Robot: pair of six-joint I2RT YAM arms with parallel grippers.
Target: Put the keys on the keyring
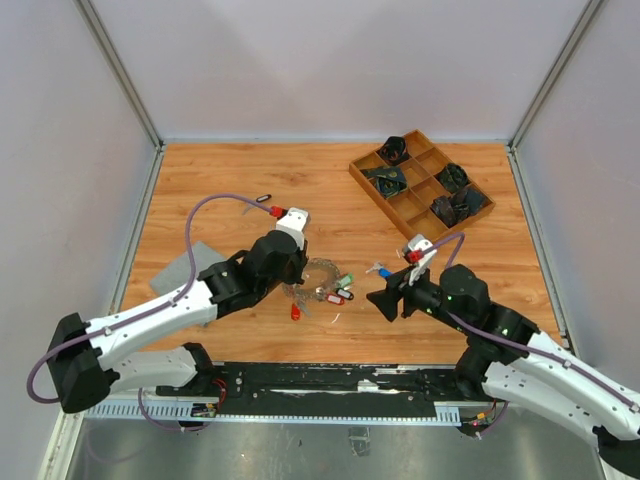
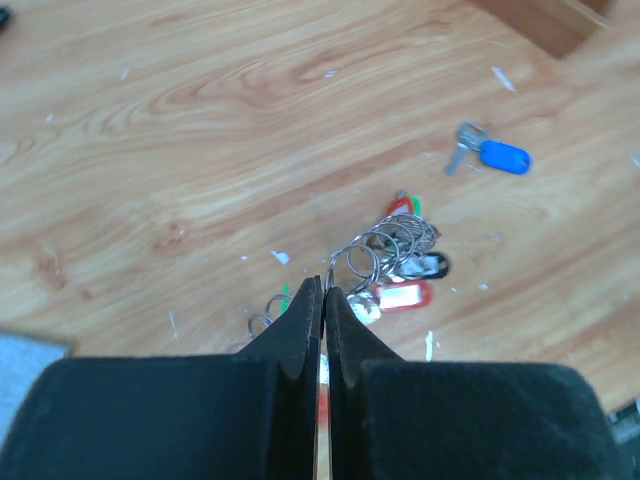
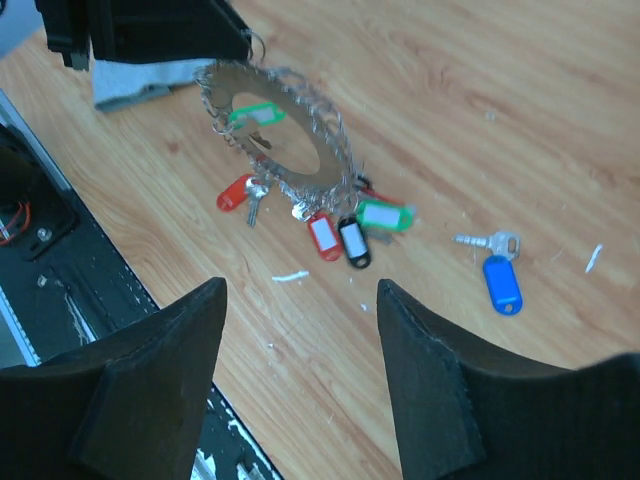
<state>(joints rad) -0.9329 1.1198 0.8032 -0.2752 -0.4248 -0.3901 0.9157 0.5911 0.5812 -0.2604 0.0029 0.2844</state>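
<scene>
The keyring (image 1: 318, 275), a large silver ring fringed with small rings, stands tilted up off the wooden table near the middle. My left gripper (image 1: 298, 284) is shut on its rim; a silver edge shows between the closed jaws in the left wrist view (image 2: 322, 400). The right wrist view shows the ring (image 3: 335, 160) with red (image 3: 324, 236), black (image 3: 354, 242) and green (image 3: 385, 215) tags hanging from it. A loose blue-tagged key (image 1: 381, 269) (image 3: 500, 280) lies to its right, and a red-tagged key (image 1: 295, 311) by its near side. My right gripper (image 1: 378, 300) (image 3: 300, 285) is open and empty above the table.
A wooden compartment tray (image 1: 372, 193) holding dark items stands at the back right. A grey pad (image 1: 190, 265) lies at the left. A black-tagged key lies behind the left arm. The black base rail runs along the near edge.
</scene>
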